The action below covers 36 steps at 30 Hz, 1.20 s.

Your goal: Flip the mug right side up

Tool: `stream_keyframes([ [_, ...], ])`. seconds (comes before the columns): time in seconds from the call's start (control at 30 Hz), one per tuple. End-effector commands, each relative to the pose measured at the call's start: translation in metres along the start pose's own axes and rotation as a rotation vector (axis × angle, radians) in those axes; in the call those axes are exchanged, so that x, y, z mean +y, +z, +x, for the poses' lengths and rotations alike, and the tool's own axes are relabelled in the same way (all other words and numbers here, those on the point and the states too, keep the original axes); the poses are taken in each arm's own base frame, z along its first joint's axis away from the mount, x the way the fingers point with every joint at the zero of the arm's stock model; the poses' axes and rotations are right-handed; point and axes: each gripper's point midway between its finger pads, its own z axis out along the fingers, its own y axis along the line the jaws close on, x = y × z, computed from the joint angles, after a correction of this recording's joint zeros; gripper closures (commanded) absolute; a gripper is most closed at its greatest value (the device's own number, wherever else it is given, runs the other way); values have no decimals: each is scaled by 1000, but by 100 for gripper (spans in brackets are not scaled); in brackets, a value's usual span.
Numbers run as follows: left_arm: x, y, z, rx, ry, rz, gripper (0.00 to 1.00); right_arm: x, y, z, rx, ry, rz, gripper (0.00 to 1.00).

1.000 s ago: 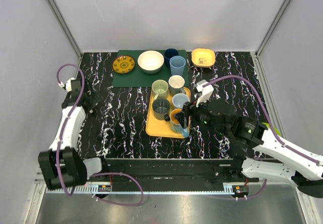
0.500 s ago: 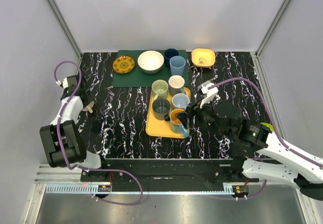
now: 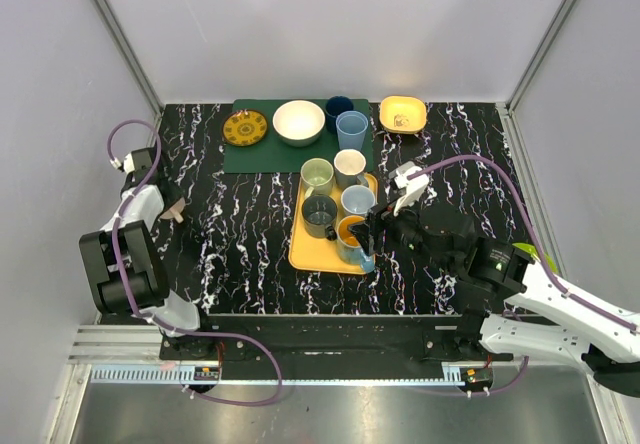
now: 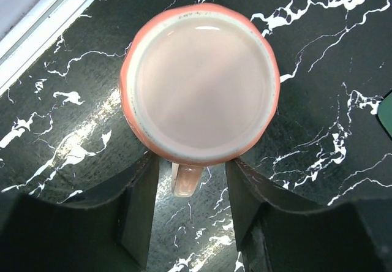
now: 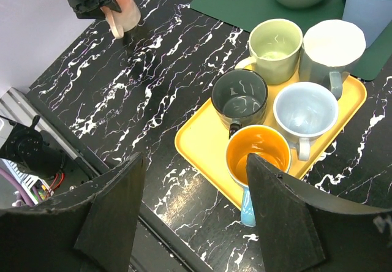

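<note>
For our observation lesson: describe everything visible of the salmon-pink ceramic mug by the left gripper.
The salmon-pink ceramic mug looks glazed: a round body, a cream ring around a pale, flat-looking circular face, and one loop handle. That face points at the left wrist camera; whether it is base or mouth is unclear. It sits on the black marble-patterned table near its left edge, apart from the other dishes. The open left gripper has its fingers either side of the handle, not visibly pressing it.

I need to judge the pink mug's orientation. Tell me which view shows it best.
Left wrist: the pink mug fills the frame end-on, handle between the left gripper's jaws. Top external shows only a speck beside that gripper; right wrist shows it small, far off in a corner.
</note>
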Motion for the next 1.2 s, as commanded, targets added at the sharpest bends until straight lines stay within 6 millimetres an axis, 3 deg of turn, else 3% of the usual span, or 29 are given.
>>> stream_keyframes([
  [0.0,-9,6,-28,-77,-14,20,54,0,2,-10,-45,-7,8,27],
  [0.2,-8,10,-29,-70,-20,17,74,-3,3,-6,-37,-13,25,28],
  [0.37,-8,3,-30,-85,-28,28,99,-2,7,-4,-31,-13,22,28],
  [0.57,-27,-37,-39,-136,-100,175,100,2,9,-3,-31,3,4,27],
  [0.6,-33,-55,-47,-170,-128,220,100,4,10,-2,-27,7,-2,27],
  [0.67,-43,-73,-40,-165,-138,295,100,7,11,-2,-26,18,-14,27],
  [0.7,-48,-94,-47,-199,-165,347,100,9,11,-3,-27,24,-24,28],
  [0.77,-61,-115,-35,-179,-176,451,100,13,13,-4,-25,40,-38,28],
  [0.8,-67,-139,-40,-211,-207,524,100,16,13,-6,-27,48,-49,28],
  [0.87,-85,-163,-23,-181,-203,651,100,21,15,-7,-34,74,-69,28],
  [0.9,-94,-187,-27,-213,-228,740,100,28,17,-8,-34,94,-97,28],
  [0.93,-107,-200,-11,-182,-211,805,100,31,19,-7,-33,105,-114,27],
  [1.0,-128,-243,-3,-190,-220,992,100,42,24,-9,-60,165,-162,26],
  [1.03,-142,-262,17,-147,-192,1069,100,48,26,-15,-88,191,-188,26],
  [1.17,-158,-350,41,-138,-183,1392,100,68,26,-19,-61,293,-304,20],
])
